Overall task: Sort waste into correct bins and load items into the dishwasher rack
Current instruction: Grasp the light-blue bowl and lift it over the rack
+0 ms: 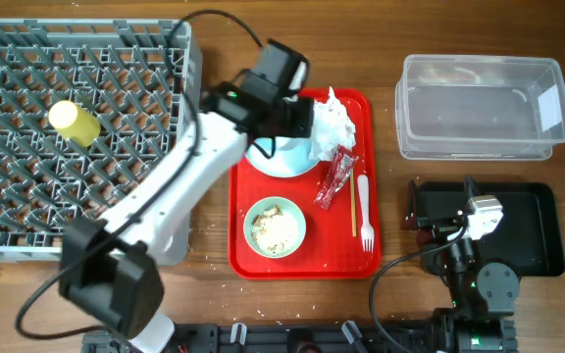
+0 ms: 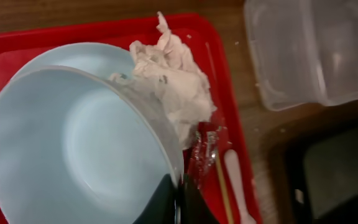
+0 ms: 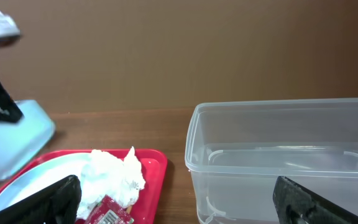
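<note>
Where the right claw [image 3: 179, 208] hangs over the black tray [image 1: 533, 230], its fingers are seen spread wide, with nothing held between them. On the near part of the red tray [image 1: 302, 260], a green bowl [image 1: 251, 226] is found upright, with whitish scraps [image 1: 275, 227] heaped inside it. To its right a fork [image 1: 364, 211] is laid with its tines toward the near edge, and a stick [image 1: 353, 201] lies just beside it. A wrapper [image 1: 336, 176] is seen next to the stick, its far end touching the napkin [image 1: 332, 123].

Farther back, the left claw [image 2: 176, 199] is clenched on the rim of the blue bowl [image 2: 73, 149]. That bowl is held tilted and raised above the plate [image 2: 73, 53] (the right wrist view shows it clear of the red tray). The napkin is crumpled on the plate's right edge, clear of the raised bowl.

At the far right, well apart from the red tray, the tub [image 1: 479, 64] is seen with nothing in it. At the far left a cup [image 1: 74, 124] lies on its side among the pegs of the rack [image 1: 184, 78].
</note>
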Controlling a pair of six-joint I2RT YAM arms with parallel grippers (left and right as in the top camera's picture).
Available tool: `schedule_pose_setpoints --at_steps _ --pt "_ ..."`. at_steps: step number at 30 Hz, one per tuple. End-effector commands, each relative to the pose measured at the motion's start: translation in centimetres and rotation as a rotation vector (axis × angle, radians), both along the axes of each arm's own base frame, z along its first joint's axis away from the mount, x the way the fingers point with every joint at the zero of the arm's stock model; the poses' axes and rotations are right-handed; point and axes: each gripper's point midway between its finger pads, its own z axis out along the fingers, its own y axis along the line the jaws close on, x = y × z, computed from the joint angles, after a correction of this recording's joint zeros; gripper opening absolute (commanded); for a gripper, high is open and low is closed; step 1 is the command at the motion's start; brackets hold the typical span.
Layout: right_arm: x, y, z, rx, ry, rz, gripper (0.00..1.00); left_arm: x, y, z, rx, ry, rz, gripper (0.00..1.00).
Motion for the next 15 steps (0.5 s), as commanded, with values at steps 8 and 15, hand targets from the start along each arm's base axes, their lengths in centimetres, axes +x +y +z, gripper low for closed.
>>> schedule_pose_setpoints --at_steps 8,15 --pt "0.0 0.0 0.2 -0.01 -0.012 -0.003 1.0 4.6 15.8 9.7 -0.553 0.058 0.282 0.04" --pt "0.0 0.0 0.2 -0.01 -0.012 -0.003 1.0 3.4 30.3 8.7 -0.73 0.092 0.562 0.04"
